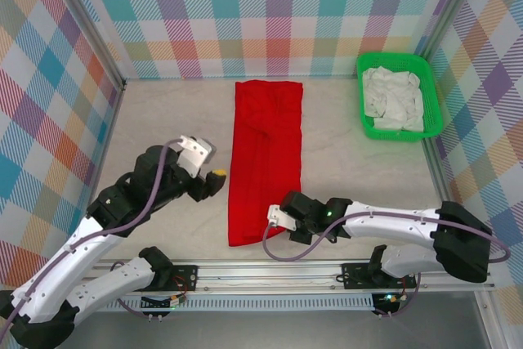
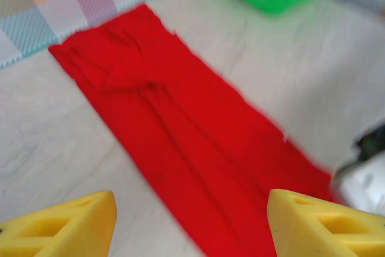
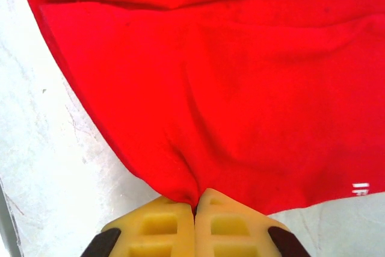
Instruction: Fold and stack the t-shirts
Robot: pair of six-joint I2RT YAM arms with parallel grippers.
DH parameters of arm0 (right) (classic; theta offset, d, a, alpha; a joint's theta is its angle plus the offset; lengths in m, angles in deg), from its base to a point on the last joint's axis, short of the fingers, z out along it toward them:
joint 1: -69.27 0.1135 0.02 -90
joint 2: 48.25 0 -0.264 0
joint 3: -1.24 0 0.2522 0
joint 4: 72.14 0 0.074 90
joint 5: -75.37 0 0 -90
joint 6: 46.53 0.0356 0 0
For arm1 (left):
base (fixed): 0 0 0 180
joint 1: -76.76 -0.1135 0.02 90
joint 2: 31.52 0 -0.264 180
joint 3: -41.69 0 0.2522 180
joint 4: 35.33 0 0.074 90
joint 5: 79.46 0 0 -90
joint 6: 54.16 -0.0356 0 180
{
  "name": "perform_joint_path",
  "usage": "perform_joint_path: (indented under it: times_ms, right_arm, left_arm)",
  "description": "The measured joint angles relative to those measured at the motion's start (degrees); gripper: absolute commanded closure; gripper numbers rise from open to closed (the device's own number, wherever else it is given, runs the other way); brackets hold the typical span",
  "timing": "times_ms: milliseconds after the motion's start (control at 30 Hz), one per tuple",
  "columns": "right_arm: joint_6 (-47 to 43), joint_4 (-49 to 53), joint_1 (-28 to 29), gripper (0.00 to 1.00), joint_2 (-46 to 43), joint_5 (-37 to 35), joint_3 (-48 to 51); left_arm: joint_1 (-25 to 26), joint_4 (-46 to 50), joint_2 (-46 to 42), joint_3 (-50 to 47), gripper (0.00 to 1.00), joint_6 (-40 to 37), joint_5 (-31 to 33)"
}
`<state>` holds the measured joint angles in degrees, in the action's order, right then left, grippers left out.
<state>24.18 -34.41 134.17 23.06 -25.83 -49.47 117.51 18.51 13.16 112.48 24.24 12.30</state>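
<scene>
Lying flat on the worktop [image 1: 163, 112] in a long thin strip, the red t-shirt [image 1: 265, 157] stretches away from the right tool [image 1: 278, 217]. That tool's two yellow fingers [image 3: 156, 233] are squeezed tight on the shirt's near hem.

The cloth looks soft, light and floppy. I think it will sag and bunch up when it is lifted, but it will not break. The best place to hold it is the hem or a corner, one for each tool.

The left tool [image 1: 214, 176] hangs just beside the shirt's left edge. Its fingers are spread wide with nothing between them.

I cannot tell how many layers are pinched or which side is the front. The sleeves are tucked out of sight. Far beyond the right tool, a green basket [image 1: 400, 134] holds white cloths [image 1: 392, 100]. It is hard to say if they are shirts.
</scene>
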Motion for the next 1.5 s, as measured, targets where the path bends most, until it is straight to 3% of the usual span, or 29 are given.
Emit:
perform_joint_path:
  times_ms: [133,233,500,833,1000,1300,1400,1500]
  right_arm:
    - [0.02,0.09,0.0,1.0,-1.7,-0.35,0.0]
    - [0.02,0.11,0.0,1.0,-2.27,-0.35,0.0]
    - [0.09,1.01,0.0,1.0,-2.14,-0.35,0.0]
    - [0.7,1.99,0.0,1.0,-1.84,-0.37,0.0]
    - [0.72,2.23,0.0,1.0,-1.84,-0.35,0.0]
    - [0.92,2.67,0.0,1.0,-2.16,-0.31,0.0]
    - [0.92,2.69,0.0,1.0,-2.16,-0.31,0.0]
    - [0.92,2.95,0.0,1.0,-2.67,-0.35,0.0]
  left_arm:
    - [0.48,5.53,0.39,-5.4,0.28,-11.34,-2.69]
    - [0.9,8.85,1.33,-9.92,0.33,-18.53,-7.02]
    - [5.95,9.11,7.56,-13.16,0.42,-27.36,-15.54]
    - [18.64,4.17,24.3,-16.33,0.44,-30.08,-15.69]
    - [20.04,-0.57,27.47,-18.36,0.45,-29.57,-13.99]
    - [20.15,-9.2,35.36,-18.84,0.47,-27.12,-4.81]
    - [20.26,-9.2,35.43,-18.84,0.55,-26.71,-4.63]
    - [20.35,-9.25,36.04,-18.38,0.76,-26.56,-4.33]
